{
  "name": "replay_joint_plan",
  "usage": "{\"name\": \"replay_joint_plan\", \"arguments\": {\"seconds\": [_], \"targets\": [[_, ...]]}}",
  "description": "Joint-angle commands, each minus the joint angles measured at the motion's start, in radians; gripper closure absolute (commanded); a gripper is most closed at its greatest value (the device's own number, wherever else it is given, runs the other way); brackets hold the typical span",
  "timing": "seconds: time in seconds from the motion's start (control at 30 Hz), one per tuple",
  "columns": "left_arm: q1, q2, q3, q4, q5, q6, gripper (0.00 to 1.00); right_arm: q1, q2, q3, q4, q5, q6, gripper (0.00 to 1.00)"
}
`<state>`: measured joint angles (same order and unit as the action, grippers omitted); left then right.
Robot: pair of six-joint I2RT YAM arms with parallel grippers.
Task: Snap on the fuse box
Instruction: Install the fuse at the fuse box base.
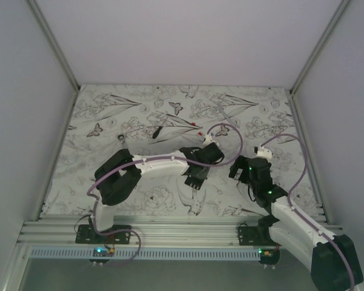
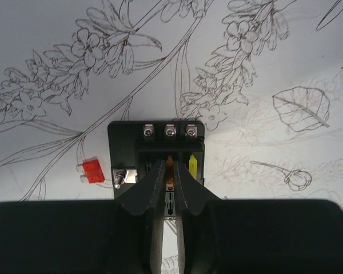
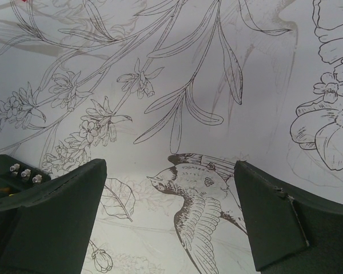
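Left gripper [image 2: 170, 171]: nearly closed, tips astride orange fuse [image 2: 170, 162], grip cannot be told | fuse box [image 2: 123, 142]: on bench [image 2: 263, 57], directly beneath left gripper | right gripper [image 3: 170, 211]: wide open, empty, fuse box to its left

The left pincer [image 2: 170, 169] hung directly over the fuse box [image 2: 123, 142], closing off its top. A loose red fuse [image 2: 92, 170] lay just beside its left edge. To the right the table [image 2: 286, 51] stood bare, as it did between the wide-set fingers of the right pincer [image 3: 170, 171].
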<state>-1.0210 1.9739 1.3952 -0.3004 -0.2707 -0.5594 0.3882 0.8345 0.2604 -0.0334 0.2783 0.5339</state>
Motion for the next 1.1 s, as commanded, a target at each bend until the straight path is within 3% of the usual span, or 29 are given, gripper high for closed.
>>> {"name": "replay_joint_plan", "arguments": {"seconds": [0.0,0.43,0.6,0.8,1.07], "targets": [[-0.004,0.004,0.041,-0.121,-0.009,0.044,0.84,-0.008,0.009,0.033,0.028,-0.01,-0.011,0.0],[0.028,-0.029,0.093,-0.154,0.059,0.041,0.72,-0.008,0.021,0.034,0.033,-0.02,-0.012,0.0],[0.044,-0.025,0.081,-0.192,0.087,0.011,0.73,-0.008,0.013,0.033,0.033,-0.018,-0.012,0.0],[0.045,-0.005,0.092,-0.193,0.123,0.012,0.82,-0.008,0.015,0.033,0.033,-0.018,-0.012,0.0],[0.046,-0.002,0.109,-0.192,0.133,0.015,0.83,-0.008,0.014,0.033,0.033,-0.019,-0.012,0.0]]}}
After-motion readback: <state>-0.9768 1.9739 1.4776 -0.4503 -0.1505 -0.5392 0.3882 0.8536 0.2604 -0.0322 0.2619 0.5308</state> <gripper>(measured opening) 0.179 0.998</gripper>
